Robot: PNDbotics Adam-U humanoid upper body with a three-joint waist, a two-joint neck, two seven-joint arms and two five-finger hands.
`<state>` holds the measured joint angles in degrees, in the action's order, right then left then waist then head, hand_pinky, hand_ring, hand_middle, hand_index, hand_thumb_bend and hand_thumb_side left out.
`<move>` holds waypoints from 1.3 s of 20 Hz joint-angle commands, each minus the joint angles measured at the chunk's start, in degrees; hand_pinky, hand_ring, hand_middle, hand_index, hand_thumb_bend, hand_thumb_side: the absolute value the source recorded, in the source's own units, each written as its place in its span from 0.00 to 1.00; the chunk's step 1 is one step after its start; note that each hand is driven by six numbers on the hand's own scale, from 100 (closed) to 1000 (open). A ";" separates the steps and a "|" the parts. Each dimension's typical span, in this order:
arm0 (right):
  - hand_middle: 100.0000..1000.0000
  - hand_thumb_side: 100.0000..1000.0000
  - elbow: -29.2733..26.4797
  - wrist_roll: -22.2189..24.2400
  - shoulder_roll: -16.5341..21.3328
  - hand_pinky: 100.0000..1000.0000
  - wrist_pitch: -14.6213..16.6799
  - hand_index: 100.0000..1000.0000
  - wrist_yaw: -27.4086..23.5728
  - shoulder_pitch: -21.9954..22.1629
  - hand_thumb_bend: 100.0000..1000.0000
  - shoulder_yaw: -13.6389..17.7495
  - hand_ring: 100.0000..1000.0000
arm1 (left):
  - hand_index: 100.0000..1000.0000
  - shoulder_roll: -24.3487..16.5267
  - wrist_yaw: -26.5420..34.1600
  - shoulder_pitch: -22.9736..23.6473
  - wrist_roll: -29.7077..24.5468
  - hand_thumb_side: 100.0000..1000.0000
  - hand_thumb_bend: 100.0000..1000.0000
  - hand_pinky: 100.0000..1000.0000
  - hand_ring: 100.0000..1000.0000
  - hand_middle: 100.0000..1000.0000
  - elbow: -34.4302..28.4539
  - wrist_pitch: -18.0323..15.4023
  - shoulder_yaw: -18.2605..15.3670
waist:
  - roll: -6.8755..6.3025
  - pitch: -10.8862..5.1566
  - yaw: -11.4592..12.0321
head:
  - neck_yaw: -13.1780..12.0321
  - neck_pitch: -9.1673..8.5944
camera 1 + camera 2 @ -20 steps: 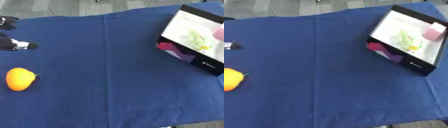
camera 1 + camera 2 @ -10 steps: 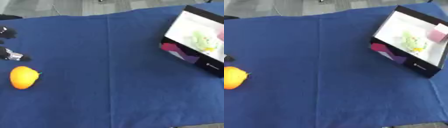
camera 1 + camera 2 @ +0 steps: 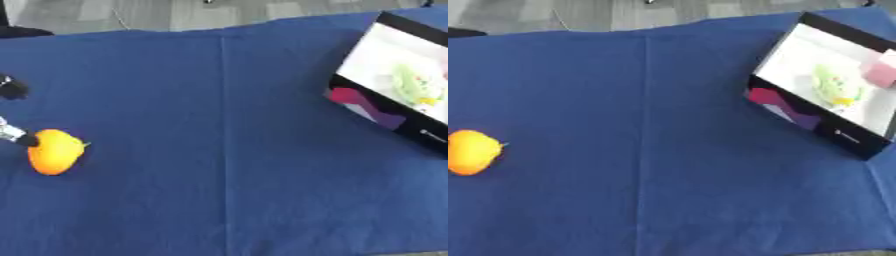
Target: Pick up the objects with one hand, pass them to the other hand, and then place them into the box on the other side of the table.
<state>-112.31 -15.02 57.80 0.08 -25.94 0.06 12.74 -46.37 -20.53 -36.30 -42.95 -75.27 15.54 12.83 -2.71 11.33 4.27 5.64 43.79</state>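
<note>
The robot's left hand [image 3: 12, 134] is reaching for the round orange fruit [image 3: 54, 151] lying at the blue-clothed surface's [image 3: 227, 150] left edge, one fingertip touching it; finger spread unclear, since the black-walled white-lined box [image 3: 833, 97] is waiting far right

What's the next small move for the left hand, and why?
Probably close the left hand around the orange fruit. Its fingertip already sits at the fruit's upper left edge, the fruit lies on the blue cloth ungrasped, and the box waits far across on the right.
</note>
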 commanded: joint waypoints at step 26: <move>1.00 0.46 -0.86 0.39 -0.59 1.00 -0.78 1.00 1.13 0.90 0.00 0.39 1.00 | 0.78 2.03 -7.09 -0.27 -4.13 0.18 0.87 0.85 0.85 0.74 2.06 -0.89 4.61 | -0.31 -0.48 -0.36 | -0.25 0.33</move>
<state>-112.32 -14.80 56.14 -0.77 -24.99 1.09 12.57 -43.18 -27.02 -36.03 -46.58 -73.01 14.71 17.60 -2.71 11.39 3.95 5.26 43.79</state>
